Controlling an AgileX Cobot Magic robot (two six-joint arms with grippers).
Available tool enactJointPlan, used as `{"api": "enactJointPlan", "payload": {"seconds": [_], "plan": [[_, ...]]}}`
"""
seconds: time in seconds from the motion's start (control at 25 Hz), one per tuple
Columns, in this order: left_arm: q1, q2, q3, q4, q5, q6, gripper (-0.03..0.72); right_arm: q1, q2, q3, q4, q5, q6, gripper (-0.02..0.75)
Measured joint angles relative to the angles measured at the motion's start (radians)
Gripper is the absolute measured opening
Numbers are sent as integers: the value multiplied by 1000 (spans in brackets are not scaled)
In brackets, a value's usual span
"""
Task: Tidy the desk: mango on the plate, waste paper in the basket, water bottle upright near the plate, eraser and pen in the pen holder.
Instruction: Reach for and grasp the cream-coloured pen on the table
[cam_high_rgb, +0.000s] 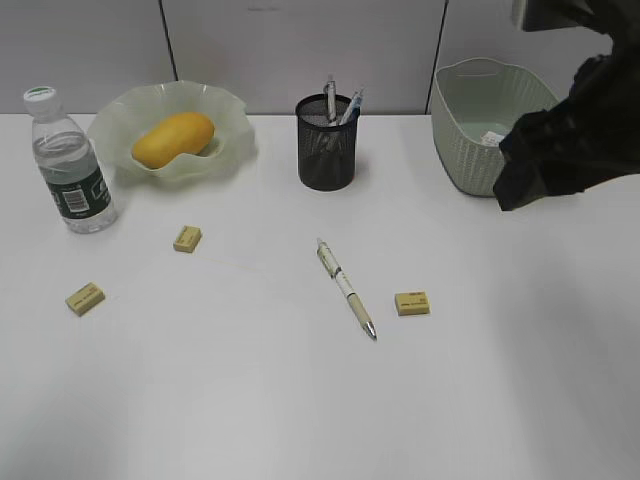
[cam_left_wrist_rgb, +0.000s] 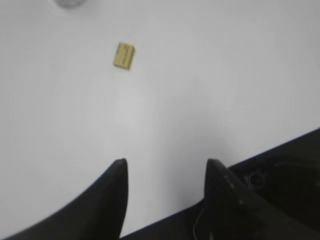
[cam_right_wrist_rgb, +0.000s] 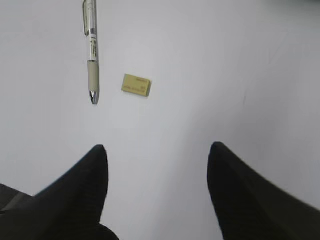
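White desk (cam_high_rgb: 300, 400) bare up front; grey partition panels (cam_high_rgb: 300, 50) behind.

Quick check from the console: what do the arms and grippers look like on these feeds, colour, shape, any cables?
Both grippers are black. The left gripper has two curved, tapering fingers, and a thin cable and dark housing show behind them. The right gripper has two broader matte fingers with rounded tips. In the exterior view the right arm looks wrapped in crinkled black covering. No markings visible.
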Motion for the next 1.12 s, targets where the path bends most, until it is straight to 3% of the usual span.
{"api": "enactJointPlan", "payload": {"seconds": [0.36, 0.88, 1.12], "plan": [[0, -357, 74, 1, 8, 0, 382, 3, 158, -175, 31, 72, -2, 496], [0, -375, 88, 1, 59, 0, 382, 232, 462, -397, -21, 163, -4, 497], [0, -375, 88, -1, 60, 0, 382, 266, 628, -550, -23, 220, -4, 497]]}}
